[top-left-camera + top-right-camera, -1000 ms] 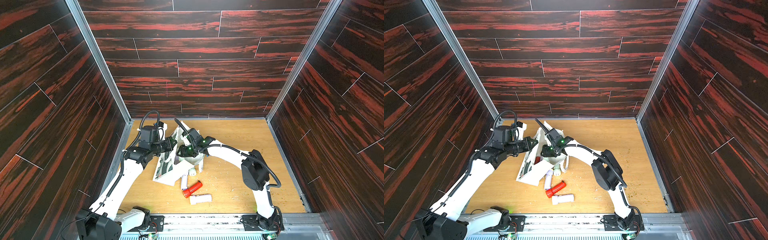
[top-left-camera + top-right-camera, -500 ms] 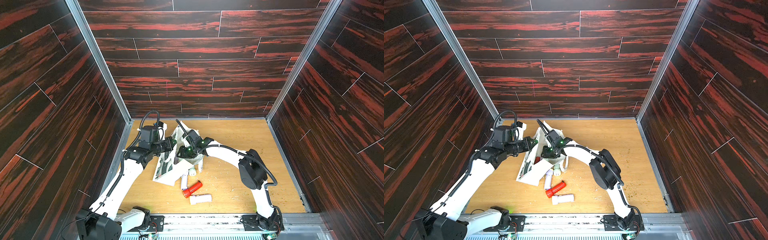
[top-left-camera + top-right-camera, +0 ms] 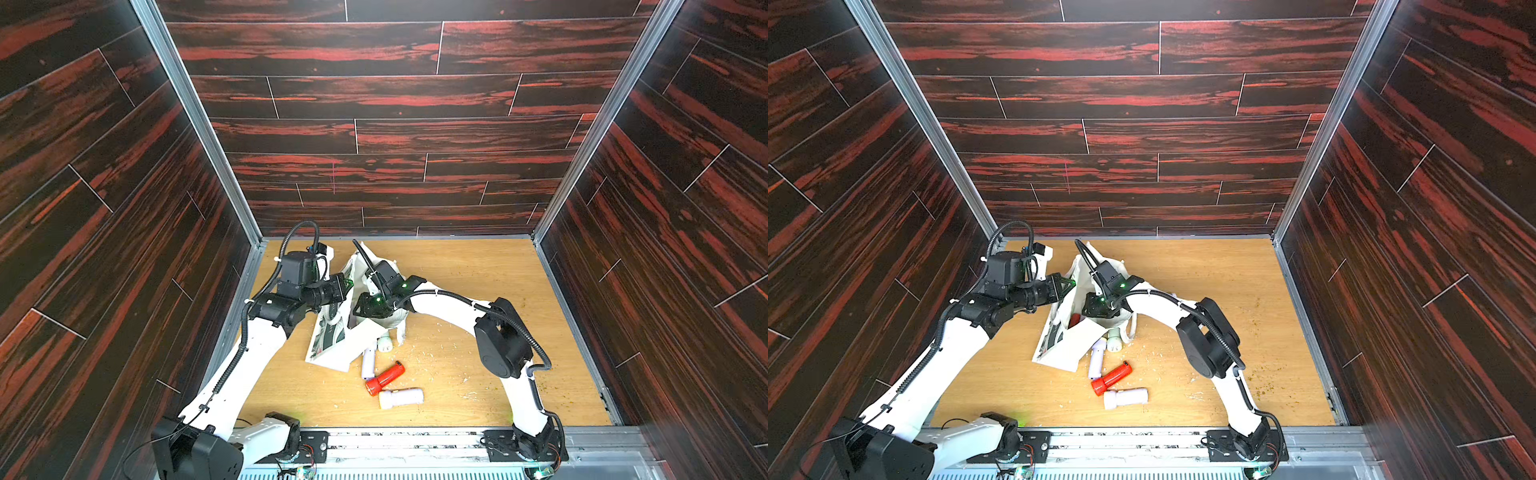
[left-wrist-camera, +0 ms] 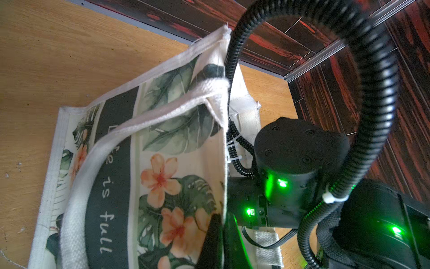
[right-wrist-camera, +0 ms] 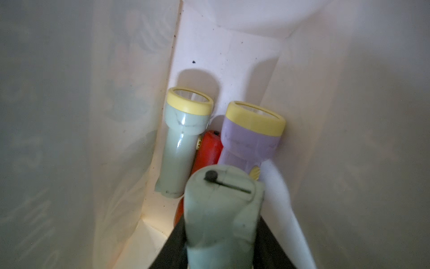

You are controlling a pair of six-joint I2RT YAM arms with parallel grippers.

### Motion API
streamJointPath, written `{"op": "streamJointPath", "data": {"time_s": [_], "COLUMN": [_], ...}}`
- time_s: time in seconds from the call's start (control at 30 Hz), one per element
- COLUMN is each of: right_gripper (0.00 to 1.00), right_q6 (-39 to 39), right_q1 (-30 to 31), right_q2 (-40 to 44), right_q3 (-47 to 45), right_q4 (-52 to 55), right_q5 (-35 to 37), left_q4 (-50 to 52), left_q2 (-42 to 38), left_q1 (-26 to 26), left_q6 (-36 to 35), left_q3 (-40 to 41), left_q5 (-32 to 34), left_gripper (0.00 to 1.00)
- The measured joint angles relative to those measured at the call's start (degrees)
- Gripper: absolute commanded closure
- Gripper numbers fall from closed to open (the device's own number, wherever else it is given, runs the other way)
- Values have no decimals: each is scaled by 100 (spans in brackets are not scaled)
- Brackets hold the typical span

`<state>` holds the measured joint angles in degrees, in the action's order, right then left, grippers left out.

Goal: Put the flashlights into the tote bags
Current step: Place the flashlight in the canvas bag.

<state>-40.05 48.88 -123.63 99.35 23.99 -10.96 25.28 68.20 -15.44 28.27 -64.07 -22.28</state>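
Right gripper (image 5: 221, 246), reaching inside the bag (image 3: 347, 347), is clamped on a pale green flashlight (image 5: 222, 205). The flashlight's long axis runs straight ahead of the jaws, butt first, toward the bag's bottom, where three flashlights (image 5: 183, 144) already lie. Left gripper (image 4: 220, 229) is pinched tight on the printed rim, holding the mouth up. Four more flashlights (image 3: 384, 378) lie on the table (image 3: 478, 291) just beside the bag.

We see one small shift. Our right arm (image 3: 500, 345) draws its elbow a touch toward 9 o'clock, closer to the tote bag (image 3: 355, 340). Most of that move comes early in the second, and by now it has nearly died out.
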Motion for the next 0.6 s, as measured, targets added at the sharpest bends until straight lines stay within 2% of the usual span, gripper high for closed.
{"op": "streamJointPath", "data": {"time_s": [0.6], "right_gripper": [32], "right_q6": [50], "right_q1": [2], "right_q2": [9], "right_q3": [-15], "right_q4": [-52], "right_q5": [22], "left_q4": [20], "left_q2": [0], "left_q1": [0], "left_q6": [-39], "left_q3": [0], "left_q5": [44], "left_gripper": [100]}}
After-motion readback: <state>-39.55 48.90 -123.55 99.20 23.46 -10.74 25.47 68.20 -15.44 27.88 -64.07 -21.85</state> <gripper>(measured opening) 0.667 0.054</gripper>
